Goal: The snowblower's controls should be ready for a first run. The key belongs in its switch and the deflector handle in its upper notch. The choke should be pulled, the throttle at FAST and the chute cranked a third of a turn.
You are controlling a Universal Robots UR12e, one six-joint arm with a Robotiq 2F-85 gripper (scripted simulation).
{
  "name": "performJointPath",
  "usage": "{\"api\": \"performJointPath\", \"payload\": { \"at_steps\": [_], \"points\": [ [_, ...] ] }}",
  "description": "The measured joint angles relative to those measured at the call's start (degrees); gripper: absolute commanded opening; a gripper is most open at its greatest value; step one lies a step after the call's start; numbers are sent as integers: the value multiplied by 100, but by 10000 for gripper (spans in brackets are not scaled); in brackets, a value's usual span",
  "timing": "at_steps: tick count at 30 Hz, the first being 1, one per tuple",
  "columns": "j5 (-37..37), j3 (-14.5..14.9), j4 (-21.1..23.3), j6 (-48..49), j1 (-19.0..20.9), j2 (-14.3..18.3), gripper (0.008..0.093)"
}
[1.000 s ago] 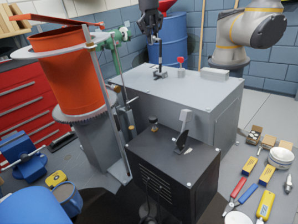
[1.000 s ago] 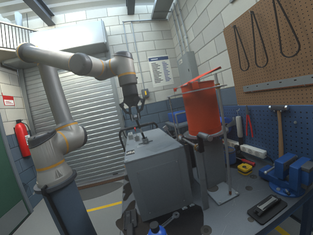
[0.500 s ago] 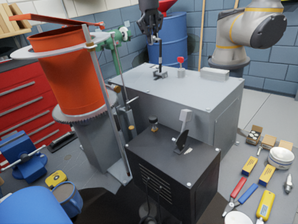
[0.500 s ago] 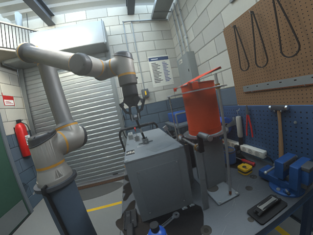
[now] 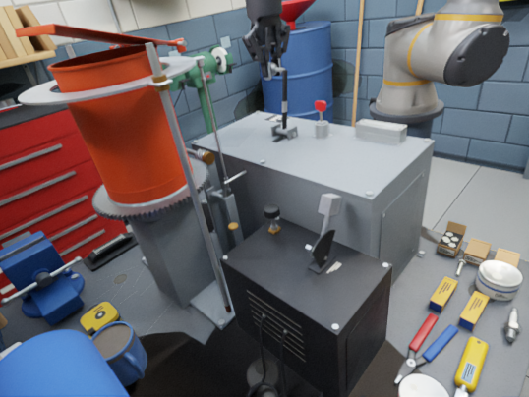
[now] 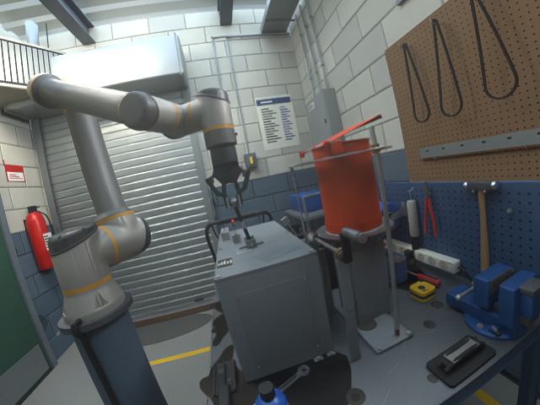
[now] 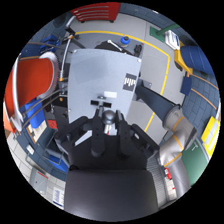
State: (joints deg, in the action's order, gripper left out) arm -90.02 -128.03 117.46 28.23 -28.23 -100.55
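Observation:
The ball knob of the deflector handle [image 7: 109,116] is partly hidden between my fingers, and its black rod [image 5: 284,100] runs down to a slotted base [image 5: 284,131] on the grey engine housing [image 5: 314,157]. My gripper [image 5: 269,69] is open around that knob from above. The red-headed key [image 5: 320,106] stands in its switch just right of the deflector handle. The black choke knob [image 5: 271,214] and a grey-and-black handle [image 5: 324,236] sit on the black front box. The orange chute [image 5: 123,123] stands to the left with its toothed ring and crank rod [image 5: 189,167].
A blue drum [image 5: 307,64] stands behind the housing, near my arm's base [image 5: 408,113]. A blue vise [image 5: 42,277] and a red drawer cabinet lie left. Boxes, pliers [image 5: 425,344] and a spark plug lie on the bench at right.

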Motion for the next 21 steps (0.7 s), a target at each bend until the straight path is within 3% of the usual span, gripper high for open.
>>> {"api": "performJointPath", "payload": {
  "at_steps": [9, 21],
  "points": [
    [1, -1, 2, 1, -1, -1, 85],
    [1, -1, 2, 1, -1, -1, 325]
  ]
}}
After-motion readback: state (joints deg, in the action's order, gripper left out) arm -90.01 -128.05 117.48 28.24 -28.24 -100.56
